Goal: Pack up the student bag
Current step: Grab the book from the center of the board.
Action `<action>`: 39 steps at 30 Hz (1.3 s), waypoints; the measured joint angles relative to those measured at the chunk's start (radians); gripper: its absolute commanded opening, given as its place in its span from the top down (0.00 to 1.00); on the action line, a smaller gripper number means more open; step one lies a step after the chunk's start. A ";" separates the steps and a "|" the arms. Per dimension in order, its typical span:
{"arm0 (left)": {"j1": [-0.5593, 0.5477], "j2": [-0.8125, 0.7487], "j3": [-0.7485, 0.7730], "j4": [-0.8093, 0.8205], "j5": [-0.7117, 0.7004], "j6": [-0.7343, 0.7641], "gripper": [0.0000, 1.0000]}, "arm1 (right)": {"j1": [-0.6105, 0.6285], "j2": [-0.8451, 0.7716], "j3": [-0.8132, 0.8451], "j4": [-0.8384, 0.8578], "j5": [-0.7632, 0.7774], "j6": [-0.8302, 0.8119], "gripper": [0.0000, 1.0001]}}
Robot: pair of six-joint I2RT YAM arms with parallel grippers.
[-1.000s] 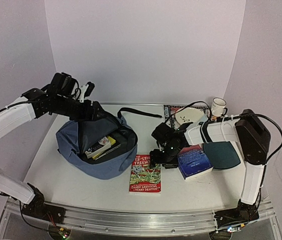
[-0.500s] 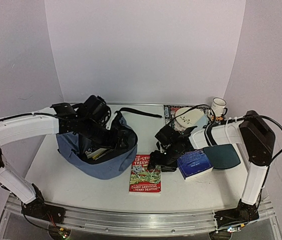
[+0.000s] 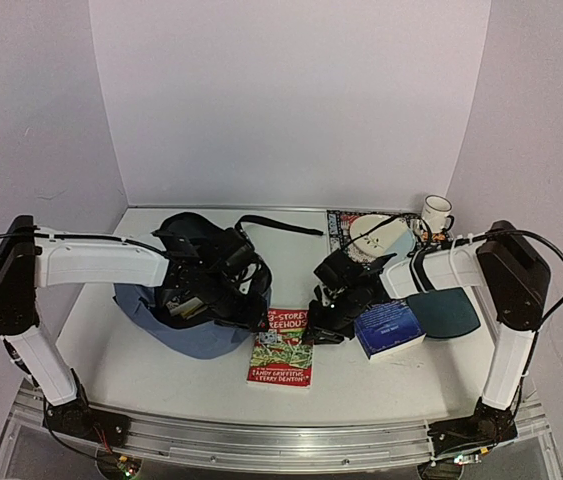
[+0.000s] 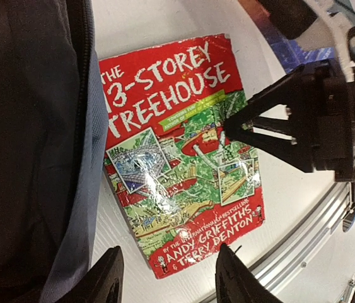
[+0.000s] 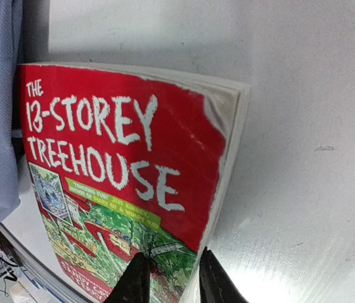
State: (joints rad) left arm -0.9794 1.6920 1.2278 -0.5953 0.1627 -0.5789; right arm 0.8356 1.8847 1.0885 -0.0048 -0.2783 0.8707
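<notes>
White tabletop (image 3: 111, 350), and the student bag (image 3: 196, 335) sat slumped left of centre, with the red paperback (image 3: 283, 348) against its right flank. The left gripper (image 4: 168, 281) hung over the book's author-name end, fingers wide apart. The right gripper (image 5: 172, 278) had its tips on the cover; pinched together or not, couldn't tell.

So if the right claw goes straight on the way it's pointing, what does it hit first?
The red Treehouse book. The right claw points down at its cover, near one edge, and the tips seem to touch it or sit just above; the depth is hard to judge.
</notes>
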 measured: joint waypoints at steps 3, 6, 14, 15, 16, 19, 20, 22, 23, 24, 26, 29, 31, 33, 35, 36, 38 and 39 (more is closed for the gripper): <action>-0.003 0.048 0.000 0.004 0.000 0.001 0.51 | -0.004 0.000 -0.001 0.021 -0.012 0.010 0.77; -0.003 0.095 0.000 0.008 -0.001 0.002 0.53 | -0.009 0.000 -0.002 0.049 -0.024 0.021 0.79; -0.003 0.196 0.002 0.038 -0.002 0.014 0.59 | -0.016 0.000 -0.004 0.143 -0.060 0.064 0.83; -0.003 0.196 0.002 0.043 -0.002 0.018 0.59 | -0.018 0.000 -0.004 0.152 -0.063 0.071 0.83; -0.003 0.200 0.002 0.045 -0.003 0.021 0.59 | -0.018 0.000 -0.005 0.155 -0.065 0.072 0.83; -0.003 0.202 0.002 0.047 -0.003 0.031 0.60 | -0.021 0.000 -0.005 0.160 -0.076 0.080 0.83; -0.003 0.202 0.002 0.047 -0.003 0.032 0.61 | -0.021 0.000 -0.005 0.161 -0.077 0.081 0.86; -0.003 0.203 0.002 0.047 -0.003 0.039 0.61 | -0.023 0.000 -0.005 0.165 -0.087 0.087 0.95; -0.003 0.203 0.002 0.047 -0.003 0.041 0.62 | -0.023 0.000 -0.005 0.166 -0.088 0.085 1.00; -0.003 0.203 0.002 0.047 -0.004 0.047 0.61 | -0.024 0.000 -0.005 0.167 -0.090 0.096 1.00; -0.003 0.203 0.003 0.047 -0.008 0.053 0.61 | -0.026 0.000 -0.005 0.169 -0.093 0.097 1.00; -0.003 0.201 0.003 0.047 -0.012 0.056 0.56 | -0.029 0.000 -0.005 0.171 -0.100 0.097 1.00; -0.002 0.194 0.003 0.048 -0.022 0.055 0.53 | -0.035 0.000 -0.011 0.185 -0.105 0.095 1.00; 0.005 0.183 0.002 0.055 -0.036 0.054 0.48 | -0.047 -0.005 -0.021 0.204 -0.114 0.094 1.00; 0.024 0.152 0.003 0.064 -0.051 0.053 0.40 | -0.061 -0.029 -0.041 0.219 -0.126 0.087 1.00; 0.035 0.132 0.003 0.070 -0.056 0.053 0.38 | -0.069 -0.048 -0.050 0.223 -0.128 0.084 1.00; 0.061 0.084 0.003 0.082 -0.061 0.053 0.34 | -0.089 -0.093 -0.066 0.223 -0.131 0.077 1.00; 0.069 0.069 0.003 0.083 -0.061 0.055 0.33 | -0.095 -0.108 -0.070 0.222 -0.132 0.076 1.00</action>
State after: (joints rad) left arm -0.9108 1.7615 1.2312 -0.5121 0.1020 -0.5243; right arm 0.7406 1.7763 1.0187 0.2173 -0.4099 0.9466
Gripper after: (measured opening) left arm 0.618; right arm 0.074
